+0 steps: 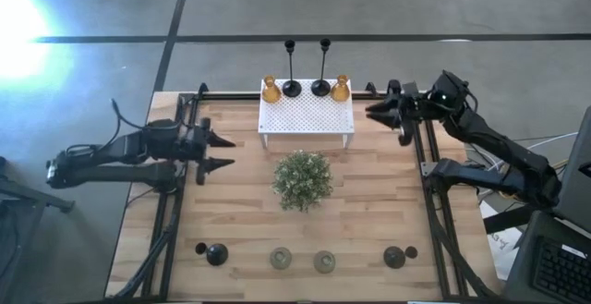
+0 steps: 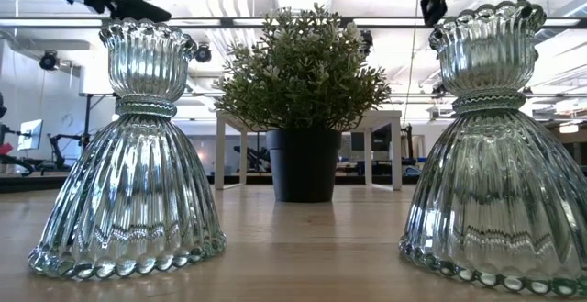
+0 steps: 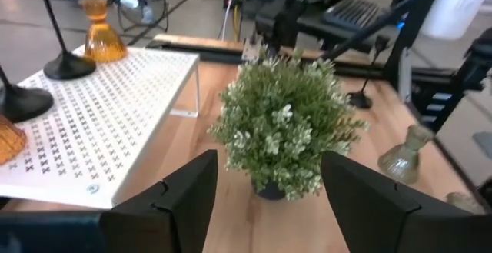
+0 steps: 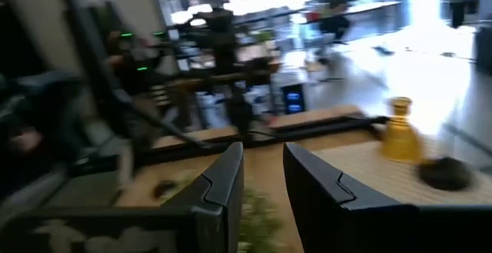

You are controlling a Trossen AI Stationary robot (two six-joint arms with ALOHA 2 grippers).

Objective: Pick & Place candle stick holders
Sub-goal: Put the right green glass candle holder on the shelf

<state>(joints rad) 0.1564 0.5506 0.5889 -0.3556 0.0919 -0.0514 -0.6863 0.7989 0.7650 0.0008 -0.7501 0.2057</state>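
Beside the white stand (image 1: 306, 117), both hands, left hand (image 1: 220, 152) and right hand (image 1: 378, 112), hang released and empty; next, one probably reaches for a holder.

Pale ribbed glass squat holders (image 2: 128, 164) glossy, clear. Light wood table (image 1: 369, 202) matt. White perforated stand (image 1: 307, 115) prob. metal, matt.
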